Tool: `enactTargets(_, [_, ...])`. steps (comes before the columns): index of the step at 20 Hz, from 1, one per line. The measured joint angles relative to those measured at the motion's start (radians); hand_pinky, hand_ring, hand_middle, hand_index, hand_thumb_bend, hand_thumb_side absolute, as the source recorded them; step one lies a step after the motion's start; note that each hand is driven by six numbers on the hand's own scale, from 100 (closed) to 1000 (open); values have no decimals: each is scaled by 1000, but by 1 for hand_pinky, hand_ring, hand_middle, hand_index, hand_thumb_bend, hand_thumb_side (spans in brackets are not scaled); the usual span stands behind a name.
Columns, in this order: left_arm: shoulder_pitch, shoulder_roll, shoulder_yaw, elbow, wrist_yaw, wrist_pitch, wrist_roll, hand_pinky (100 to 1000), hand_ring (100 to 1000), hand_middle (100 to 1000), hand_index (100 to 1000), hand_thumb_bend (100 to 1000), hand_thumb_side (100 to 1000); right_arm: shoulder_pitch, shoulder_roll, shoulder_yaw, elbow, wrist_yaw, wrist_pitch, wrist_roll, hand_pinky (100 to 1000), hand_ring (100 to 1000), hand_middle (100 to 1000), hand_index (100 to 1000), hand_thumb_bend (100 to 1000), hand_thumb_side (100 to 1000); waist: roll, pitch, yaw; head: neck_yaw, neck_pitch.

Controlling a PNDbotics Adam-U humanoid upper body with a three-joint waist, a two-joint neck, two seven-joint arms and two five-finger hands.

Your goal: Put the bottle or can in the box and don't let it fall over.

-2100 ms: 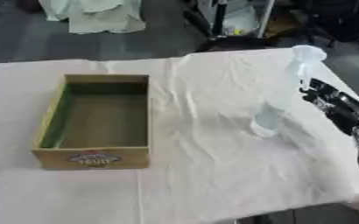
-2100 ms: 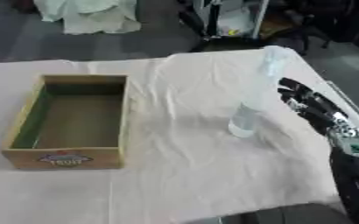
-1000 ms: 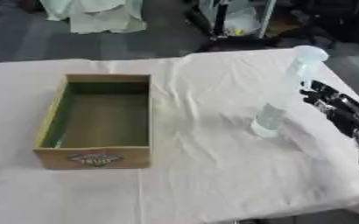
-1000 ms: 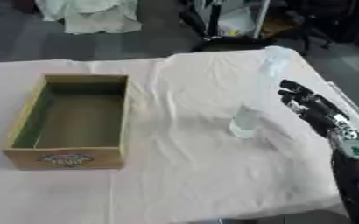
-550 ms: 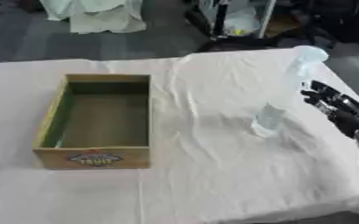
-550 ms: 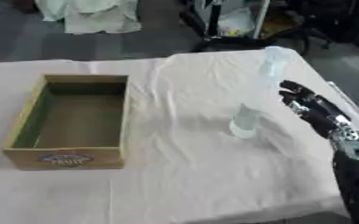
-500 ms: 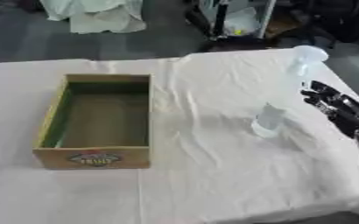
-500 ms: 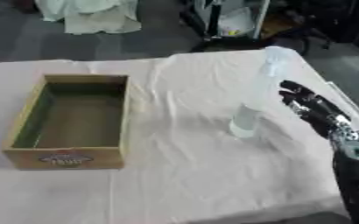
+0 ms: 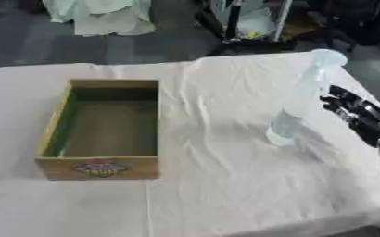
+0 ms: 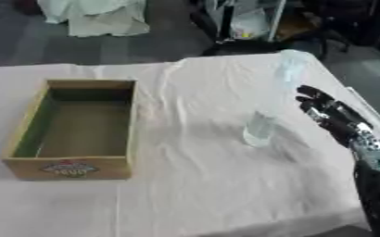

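A tall clear plastic bottle stands upright on the white cloth, right of centre. To its left lies an open wooden box with a green inner wall and a label on its front, with nothing inside. My right hand hovers just right of the bottle, black fingers straight and pointing toward it, a small gap between them and the bottle. My left hand shows in neither view.
A white cloth-covered table fills the view; its right edge runs under my right arm. Beyond the far edge are a pale cloth heap on the floor and a dark stand with equipment.
My right hand has edged slightly away from the bottle. The bottle and box stand where they were.
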Motion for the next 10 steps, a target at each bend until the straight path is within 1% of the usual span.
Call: enactTargets(10, [0,0,0,0,0,0,0,1000,1000,1000,772,100,807,4,9,1,-13,36,15,-43,1000,1000,1000,1000,100,470,0,0,1,0,0])
